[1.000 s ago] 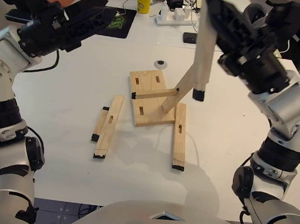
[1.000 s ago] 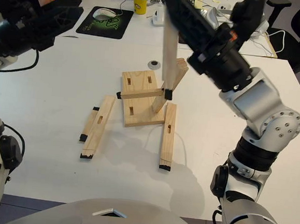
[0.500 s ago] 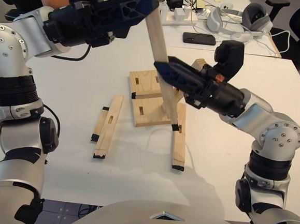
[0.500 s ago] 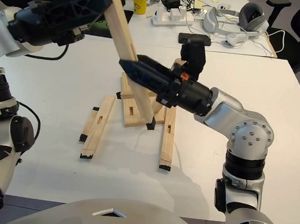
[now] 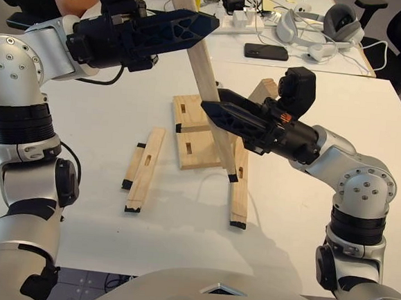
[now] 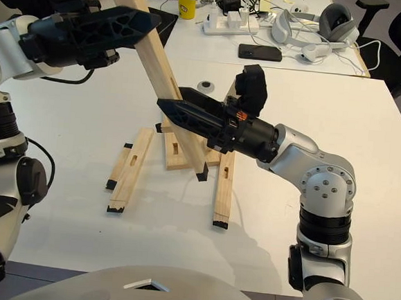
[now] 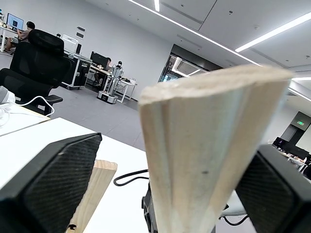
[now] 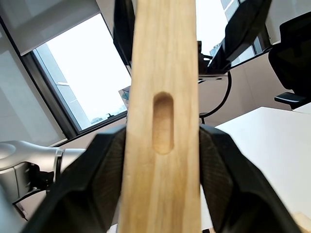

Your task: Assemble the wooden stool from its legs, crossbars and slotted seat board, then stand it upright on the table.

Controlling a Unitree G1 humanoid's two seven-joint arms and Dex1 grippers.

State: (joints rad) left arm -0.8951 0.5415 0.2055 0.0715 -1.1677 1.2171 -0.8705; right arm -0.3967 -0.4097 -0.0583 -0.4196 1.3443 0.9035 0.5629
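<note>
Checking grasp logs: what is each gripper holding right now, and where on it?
Both hold one tilted wooden leg: left gripper near its upper end, right gripper at mid-length, by the slot.

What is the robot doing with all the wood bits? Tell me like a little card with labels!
left gripper: shut on the upper part of the held leg
right gripper: shut on the same leg, lower down
held leg: tilted, black tip low beside the seat board
seat board: flat on the table, slots facing up
loose parts: loose leg lying right of the board; long piece and short piece side by side left of it
stool: not yet put together
</note>
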